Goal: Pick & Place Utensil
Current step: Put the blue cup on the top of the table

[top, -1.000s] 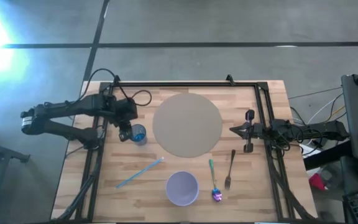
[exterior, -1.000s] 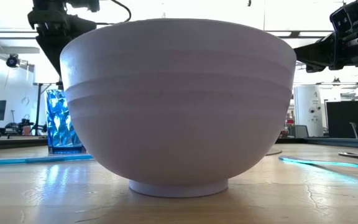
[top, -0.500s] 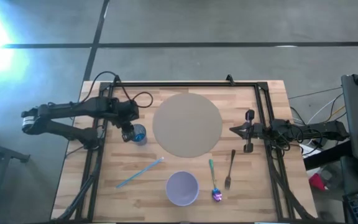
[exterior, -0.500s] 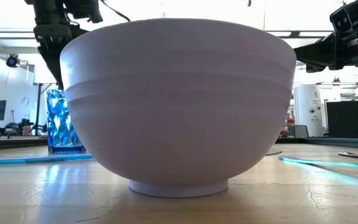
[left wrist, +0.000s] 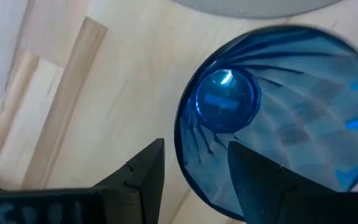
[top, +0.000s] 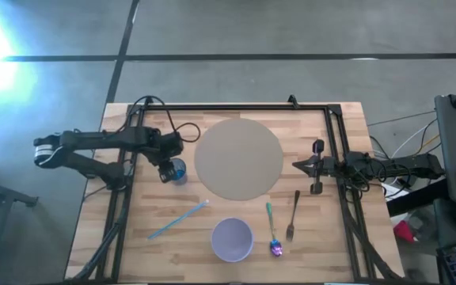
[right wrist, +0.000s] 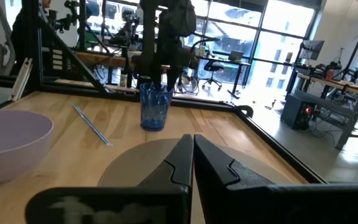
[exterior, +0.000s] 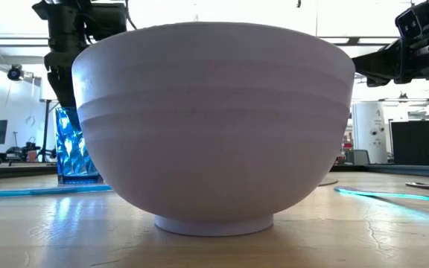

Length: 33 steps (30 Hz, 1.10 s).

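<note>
Wooden surface [top: 236,237] with black frame rails, carrying a round grey mat [top: 238,158] at centre, a lavender bowl [top: 232,239] at the near edge, a blue faceted cup [top: 178,171] left of the mat, a light-blue straw [top: 178,220] lying between cup and bowl, then a fork [top: 293,214] and an iridescent spoon [top: 272,231] side by side right of the bowl. Left gripper [top: 165,170] poised directly over the cup, fingers [left wrist: 143,175] part open astride its rim, gripping nothing. Right gripper [top: 299,166] at the mat's right edge, fingers [right wrist: 178,163] pressed together and empty; no legible writing or labels anywhere.
</note>
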### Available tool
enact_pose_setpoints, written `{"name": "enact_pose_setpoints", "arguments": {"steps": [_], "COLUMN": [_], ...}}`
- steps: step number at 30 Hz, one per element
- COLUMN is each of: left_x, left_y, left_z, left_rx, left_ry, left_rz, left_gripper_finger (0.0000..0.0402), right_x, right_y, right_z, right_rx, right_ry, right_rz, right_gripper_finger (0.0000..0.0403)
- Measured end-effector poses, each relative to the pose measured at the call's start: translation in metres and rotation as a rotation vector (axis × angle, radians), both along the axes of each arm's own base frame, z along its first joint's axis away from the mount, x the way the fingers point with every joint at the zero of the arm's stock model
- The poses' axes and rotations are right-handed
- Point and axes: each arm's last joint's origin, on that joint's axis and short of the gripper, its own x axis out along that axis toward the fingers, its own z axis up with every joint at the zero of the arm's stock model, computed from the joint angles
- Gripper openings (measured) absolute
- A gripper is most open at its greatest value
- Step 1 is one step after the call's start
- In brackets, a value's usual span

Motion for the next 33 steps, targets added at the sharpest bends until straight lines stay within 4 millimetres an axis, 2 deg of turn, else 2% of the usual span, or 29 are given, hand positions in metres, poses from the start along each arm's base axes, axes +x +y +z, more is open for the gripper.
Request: {"name": "enact_pose_setpoints", "arguments": {"steps": [3, 6, 13, 20, 26, 33], "left_x": [0.001, 0.001, 0.002, 0.002, 0.013, 0.018], "left_y": [0.000, 0.000, 0.000, 0.001, 0.016, 0.053], "left_z": [-0.002, -0.003, -0.002, 0.003, 0.037, 0.088], "left_rx": [-0.005, -0.008, -0.018, -0.018, 0.080, 0.304], "left_ry": [0.007, 0.011, 0.005, -0.017, -0.149, -0.331], "left_rz": [0.016, 0.025, 0.031, 0.045, 0.111, 0.255], "left_gripper_finger": [0.0158, 0.0129, 0.0013, 0.0005, 0.0003, 0.0003], "right_x": [0.000, 0.000, 0.000, 0.000, 0.000, 0.000], "right_y": [0.000, 0.000, 0.000, 0.000, 0.000, 0.000], "right_z": [0.000, 0.000, 0.000, 0.000, 0.000, 0.000], "right_rx": [0.000, 0.000, 0.000, 0.000, 0.000, 0.000], "right_ry": [0.000, 0.000, 0.000, 0.000, 0.000, 0.000], "right_rz": [0.000, 0.000, 0.000, 0.000, 0.000, 0.000], "right_gripper_finger": [0.0008, 0.0008, 0.0008, 0.0008, 0.0008, 0.0008]}}
